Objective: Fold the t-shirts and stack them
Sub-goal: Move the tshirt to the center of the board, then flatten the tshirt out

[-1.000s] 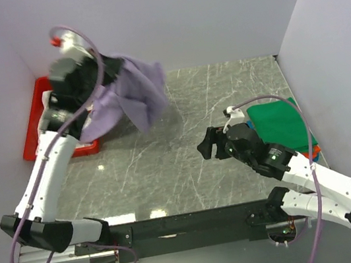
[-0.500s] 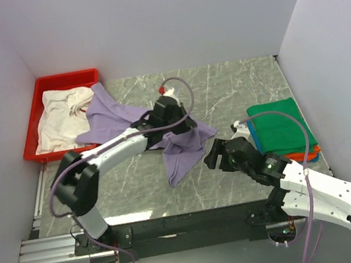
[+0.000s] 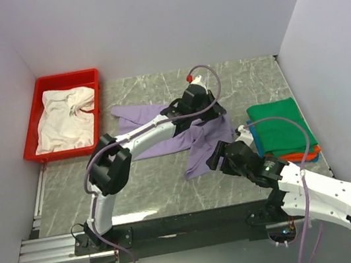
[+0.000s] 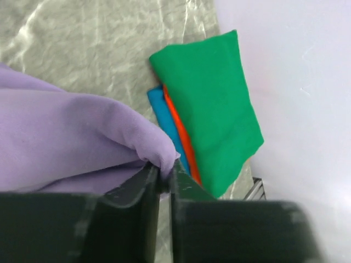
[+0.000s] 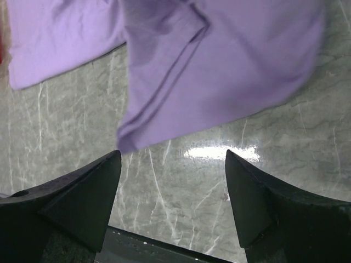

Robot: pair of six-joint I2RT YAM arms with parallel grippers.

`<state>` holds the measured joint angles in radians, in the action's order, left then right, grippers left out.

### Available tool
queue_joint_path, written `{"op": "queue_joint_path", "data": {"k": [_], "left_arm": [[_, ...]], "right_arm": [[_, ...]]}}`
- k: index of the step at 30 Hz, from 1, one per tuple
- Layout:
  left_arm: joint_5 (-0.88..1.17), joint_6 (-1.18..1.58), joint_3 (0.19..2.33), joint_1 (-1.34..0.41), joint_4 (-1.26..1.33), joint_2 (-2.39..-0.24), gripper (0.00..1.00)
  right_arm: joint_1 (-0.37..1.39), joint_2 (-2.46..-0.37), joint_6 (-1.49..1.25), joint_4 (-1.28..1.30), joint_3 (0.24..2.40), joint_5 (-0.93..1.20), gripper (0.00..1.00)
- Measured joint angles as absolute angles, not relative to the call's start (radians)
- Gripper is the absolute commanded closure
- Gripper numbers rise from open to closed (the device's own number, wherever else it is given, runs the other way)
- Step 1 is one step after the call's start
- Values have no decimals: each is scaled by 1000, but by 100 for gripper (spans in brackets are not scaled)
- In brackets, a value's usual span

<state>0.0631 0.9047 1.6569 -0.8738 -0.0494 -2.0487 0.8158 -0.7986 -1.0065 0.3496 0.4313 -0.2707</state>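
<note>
We find the left gripper (image 3: 207, 114) out over the middle of the tabletop, toward the right edge, clenched on a fold of the purple shirt (image 3: 162, 133). The left wrist view confirms this: its two fingers (image 4: 147, 183) are pressed close together with a rounded bunch of purple cloth pinched at their tips. The held fold sits raised, and the rest of the shirt trails from it toward the far left corner. One lobe hangs down toward the near edge. The cloth is rumpled and not folded. A sleeve hem shows in the right wrist view.

The right gripper (image 3: 217, 158) is near the middle of the table (image 3: 157, 181), just beside the near lobe of the purple shirt. Its jaws are spread wide and nothing lies between them. In its own view the shirt's lower edge lies just beyond the fingertips, with bare marble under them. The fingers do not touch the tabletop.

A folded stack sits against the right edge, about midway along it. The green shirt (image 4: 214, 109) is on top, with the orange shirt (image 4: 184, 148) and then the blue shirt (image 4: 164, 115) showing as thin strips beneath. The held purple fold is near this stack but apart from it.

The white shirt (image 3: 63, 119) lies crumpled in the red tray (image 3: 66, 76) at the far left corner.
</note>
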Motion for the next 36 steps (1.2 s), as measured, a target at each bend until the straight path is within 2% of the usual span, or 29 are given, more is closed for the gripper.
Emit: {"op": "queue_joint_path", "data": {"k": [1,4,7,11,15,24,28,32,35,36], "left_arm": [[65,907,1677,-874,-49,-2064,77],[72,911,1704,-868,-51,-2088,55],[82,915,1675,-850,-42,-2077,46],[83,920,1519,-795,-29,-1983,39],[58,925,1321,-715,-41,-1824,39],[-78,968,990,-496,-146,-1421,52],[-146,982,936,-390,-215,-1385,56],[-205,984,926,-360,-300,-1399,59],[-234,986,926,-346,-334,-1427,61],[-241,986,926,-340,-344,-1442,61]], "right_arm": [[816,-805,-1013,350,431,-273,18],[816,-837,-1028,342,431,-279,21],[816,-873,-1027,323,432,-279,25],[818,-973,-1011,288,451,-272,30],[850,-1112,-989,268,516,-273,32],[963,-1394,-971,227,691,-308,33],[980,-1477,-971,229,730,-318,34],[998,-1533,-975,235,759,-331,37],[1011,-1544,-980,245,774,-343,43],[1014,-1544,-981,250,776,-348,54]]}}
